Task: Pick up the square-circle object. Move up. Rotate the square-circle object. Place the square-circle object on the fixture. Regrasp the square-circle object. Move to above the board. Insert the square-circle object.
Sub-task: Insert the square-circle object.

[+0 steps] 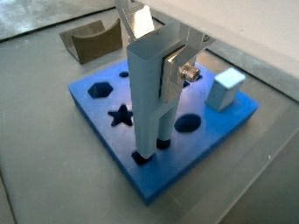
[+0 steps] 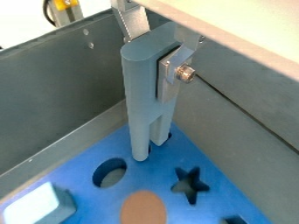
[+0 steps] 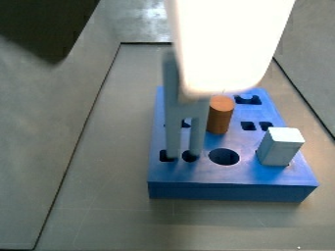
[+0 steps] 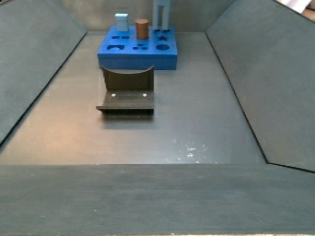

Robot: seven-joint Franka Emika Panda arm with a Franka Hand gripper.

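Note:
The square-circle object (image 1: 146,96) is a slim pale blue-grey peg, held upright with my gripper (image 1: 159,73) shut on its upper part. A silver finger (image 1: 180,72) with a screw presses its side. The peg (image 2: 140,96) stands over the bright-blue board (image 1: 105,144), and its lower end reaches the dark holes near one edge of the board (image 2: 222,166). In a side view the peg (image 3: 173,108) hangs below the bright gripper body (image 3: 229,44) onto the board (image 3: 236,176). The fixture (image 1: 93,42) sits apart on the floor, in front of the board (image 4: 139,57) in a side view (image 4: 127,97).
An orange cylinder (image 3: 220,115) and a stout pale cube (image 3: 279,146) stand on the board close to the peg. Star (image 1: 121,115), hexagon and round holes are open. Grey walls (image 2: 70,87) enclose the floor.

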